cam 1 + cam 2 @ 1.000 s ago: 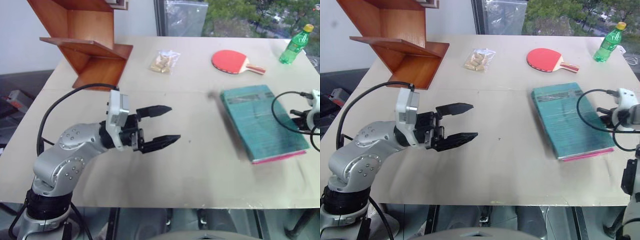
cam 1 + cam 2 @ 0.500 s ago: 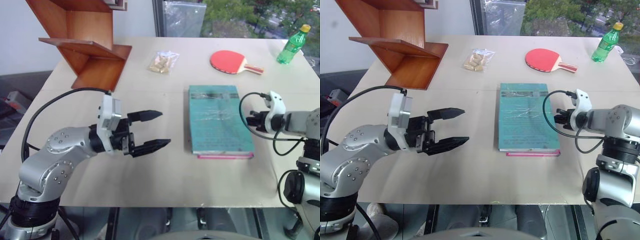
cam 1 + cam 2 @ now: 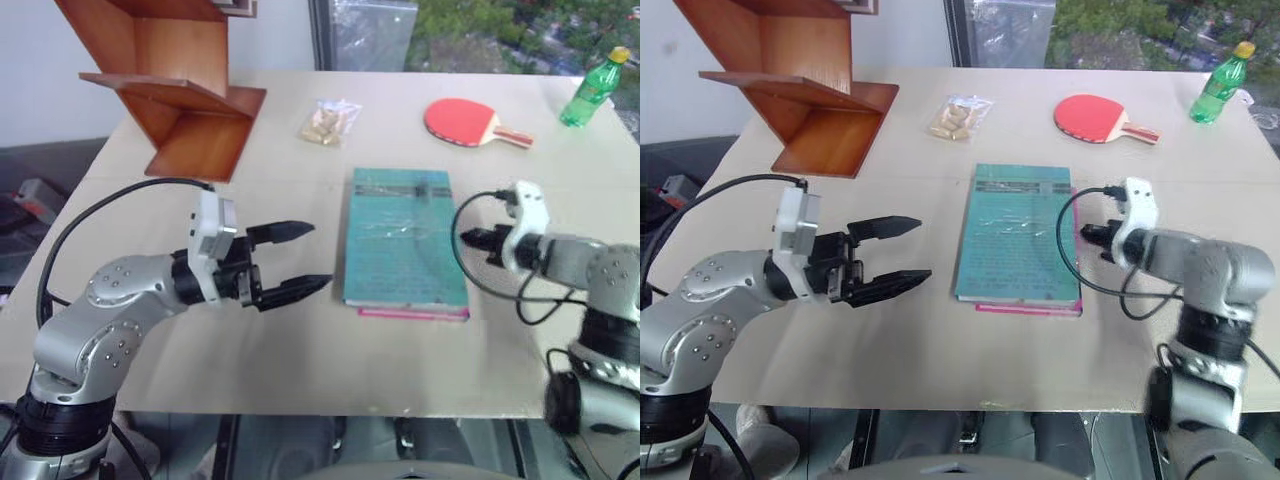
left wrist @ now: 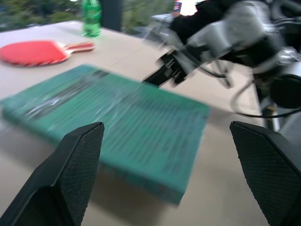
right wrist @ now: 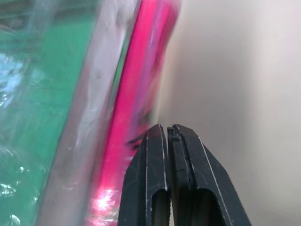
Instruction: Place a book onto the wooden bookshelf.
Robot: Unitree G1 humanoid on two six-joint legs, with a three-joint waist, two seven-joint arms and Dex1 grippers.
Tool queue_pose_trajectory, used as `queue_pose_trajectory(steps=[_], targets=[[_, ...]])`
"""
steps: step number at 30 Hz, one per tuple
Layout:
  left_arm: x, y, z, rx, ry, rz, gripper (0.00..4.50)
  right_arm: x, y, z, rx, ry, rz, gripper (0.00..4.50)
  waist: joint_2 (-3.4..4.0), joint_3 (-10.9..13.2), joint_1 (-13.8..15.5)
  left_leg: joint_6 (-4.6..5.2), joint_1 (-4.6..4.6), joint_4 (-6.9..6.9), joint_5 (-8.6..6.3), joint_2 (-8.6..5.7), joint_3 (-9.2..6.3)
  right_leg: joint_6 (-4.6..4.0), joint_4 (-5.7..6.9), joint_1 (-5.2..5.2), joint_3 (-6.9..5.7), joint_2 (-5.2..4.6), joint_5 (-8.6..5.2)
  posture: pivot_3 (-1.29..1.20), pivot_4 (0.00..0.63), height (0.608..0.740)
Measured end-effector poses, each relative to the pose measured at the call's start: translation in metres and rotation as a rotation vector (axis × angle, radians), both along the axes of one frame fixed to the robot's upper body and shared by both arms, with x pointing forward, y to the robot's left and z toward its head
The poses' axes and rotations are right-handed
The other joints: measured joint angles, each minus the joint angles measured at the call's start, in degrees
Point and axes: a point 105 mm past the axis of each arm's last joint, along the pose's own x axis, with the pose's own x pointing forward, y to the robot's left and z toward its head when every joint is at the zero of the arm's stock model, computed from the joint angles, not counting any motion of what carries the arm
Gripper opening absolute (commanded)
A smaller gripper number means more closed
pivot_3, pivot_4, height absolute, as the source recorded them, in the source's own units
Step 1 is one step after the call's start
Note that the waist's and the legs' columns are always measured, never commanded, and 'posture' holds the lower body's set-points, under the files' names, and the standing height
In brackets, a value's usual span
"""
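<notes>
Right wrist view shows my right gripper [image 5: 168, 134] with its fingers pressed together, tips against the edge of the magenta-pink book [image 5: 134, 94] that lies under the teal-green book [image 3: 402, 240]. Both books lie flat on the table [image 3: 330, 370], just ahead of my left gripper [image 3: 300, 258], whose fingers [image 3: 283, 231] stand spread wide and empty, pointing at the teal cover. Beyond my left fingers, well apart, the wooden bookshelf [image 3: 175, 95] stands on the table's far corner.
</notes>
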Motion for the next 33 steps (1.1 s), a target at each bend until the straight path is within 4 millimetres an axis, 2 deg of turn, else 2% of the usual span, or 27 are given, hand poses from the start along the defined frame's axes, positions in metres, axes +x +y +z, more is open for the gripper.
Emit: queue_pose_trajectory(steps=[1,2,4,5,7,8,9,10,11,15,17,21,28,33], targets=[[0.002,-0.001,-0.001,-0.006,-0.008,0.008,4.5,-0.013,-0.006,0.008,-0.102,-0.083,0.049,0.76,-0.01,0.0,0.0,0.01,0.0,0.0,-0.01,-0.02,0.01,0.06,-0.04,0.0,0.07,0.0,0.04,0.0,0.15,0.74],[0.002,-0.001,-0.001,-0.009,-0.009,0.009,4.5,-0.016,-0.006,0.009,-0.12,-0.092,0.066,0.85,-0.01,0.0,0.2,0.01,0.0,0.0,-0.01,-0.03,0.01,0.07,-0.05,0.0,0.06,0.0,0.04,0.0,0.15,0.74],[0.004,0.001,-0.003,-0.019,-0.008,0.025,4.5,-0.037,-0.002,0.006,-0.199,-0.112,0.195,1.55,-0.06,0.0,0.2,0.01,0.08,0.01,-0.01,0.04,0.01,0.07,-0.02,0.07,0.1,-0.04,0.04,0.0,0.15,0.74],[0.006,0.001,-0.004,-0.02,-0.003,0.032,4.5,-0.051,0.005,0.004,-0.219,-0.122,0.28,2.05,-0.06,0.0,0.1,0.01,0.11,0.04,-0.01,0.1,0.01,0.08,0.0,0.08,0.16,-0.06,0.06,0.0,0.15,0.74],[0.006,0.003,-0.007,-0.019,0.007,0.04,4.5,-0.068,0.013,0.004,-0.208,-0.136,0.377,2.85,-0.06,0.0,-0.1,0.0,0.24,0.03,0.0,0.18,0.02,0.07,0.04,0.14,0.19,-0.02,0.06,0.0,0.15,0.74],[0.005,0.004,-0.01,-0.017,0.019,0.045,4.5,-0.083,0.019,0.01,-0.201,-0.171,0.454,3.5,-0.04,0.0,-0.1,-0.02,0.28,0.05,0.01,0.24,0.04,0.02,0.06,0.15,0.21,0.01,0.09,0.0,0.15,0.74],[0.006,0.005,-0.01,-0.017,0.02,0.046,4.5,-0.083,0.02,0.011,-0.202,-0.174,0.458,3.62,-0.04,0.0,-0.1,-0.02,0.3,0.06,0.01,0.25,0.05,0.02,0.06,0.16,0.21,0.02,0.1,0.0,0.15,0.74],[0.006,0.007,-0.012,-0.015,0.029,0.052,4.5,-0.097,0.023,0.019,-0.201,-0.205,0.513,4.16,-0.05,0.0,-0.1,-0.02,0.3,0.1,0.01,0.29,0.06,-0.01,0.05,0.2,0.2,0.04,0.13,0.0,0.15,0.74],[0.006,0.013,-0.015,-0.007,0.045,0.072,4.5,-0.108,0.024,0.023,-0.207,-0.205,0.546,4.45,-0.06,0.0,0.2,-0.02,0.32,0.1,0.0,0.3,0.05,0.0,0.04,0.22,0.19,0.04,0.13,0.0,0.15,0.74],[0.016,0.032,-0.023,0.026,0.07,0.169,4.5,-0.132,0.027,0.034,-0.211,-0.239,0.604,4.48,-0.17,-0.1,0.3,-0.01,0.33,0.15,0.0,0.29,0.03,0.06,-0.01,0.28,0.18,0.02,0.17,0.0,0.15,0.74],[0.022,0.039,-0.028,0.022,0.091,0.214,4.5,-0.142,0.037,0.039,-0.219,-0.272,0.656,4.48,-0.21,-0.1,0.3,-0.01,0.34,0.16,0.0,0.29,0.03,0.08,-0.02,0.28,0.19,0.01,0.21,0.0,0.15,0.74],[0.03,0.039,-0.032,-0.026,0.198,0.208,4.5,-0.145,0.047,0.05,-0.249,-0.365,0.688,4.48,-0.36,-0.2,0.3,-0.02,0.33,0.19,0.0,0.29,0.04,0.09,-0.01,0.27,0.18,0.02,0.24,0.0,0.15,0.74],[0.049,0.015,-0.045,-0.162,0.573,0.135,4.5,-0.143,0.066,0.062,-0.233,-0.486,0.743,4.48,-0.5,-0.3,0.3,-0.02,0.33,0.26,0.01,0.24,0.03,0.11,0.03,0.27,0.21,0.06,0.26,0.0,0.15,0.74],[0.07,-0.019,-0.052,-0.318,0.855,0.076,4.5,-0.143,0.08,0.068,-0.243,-0.547,0.792,4.48,-0.64,-0.3,0.3,-0.03,0.29,0.35,0.01,0.2,0.01,0.12,0.04,0.27,0.2,0.05,0.26,0.0,0.15,0.74]])
